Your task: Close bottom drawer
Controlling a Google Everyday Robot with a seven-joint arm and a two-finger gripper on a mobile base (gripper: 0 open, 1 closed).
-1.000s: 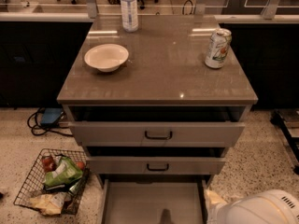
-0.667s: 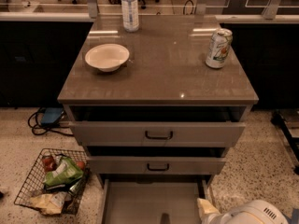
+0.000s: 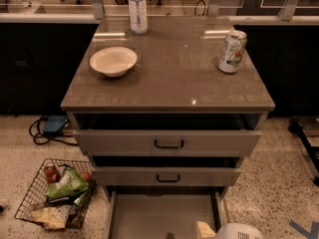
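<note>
The bottom drawer [image 3: 164, 212] is the lowest of three grey-beige drawers and is pulled far out, showing its plain grey tray. Its front is cut off by the bottom edge; a dark bit shows there. My gripper's fingers are out of view; a pale yellowish part shows at the bottom edge, over the drawer's right front corner, next to the white rounded arm shell [image 3: 238, 231]. The two drawers above [image 3: 168, 143] [image 3: 168, 177] stand slightly open.
On the cabinet top [image 3: 174, 78] stand a white bowl [image 3: 113, 60], a water bottle [image 3: 138, 8] and a drink can [image 3: 232, 51]. A wire basket of snacks [image 3: 57, 193] sits on the floor at left, with cables [image 3: 47, 131] behind it.
The white arm shell has sunk toward the bottom edge and shifted left, so less of it shows. The drawers have not moved.
</note>
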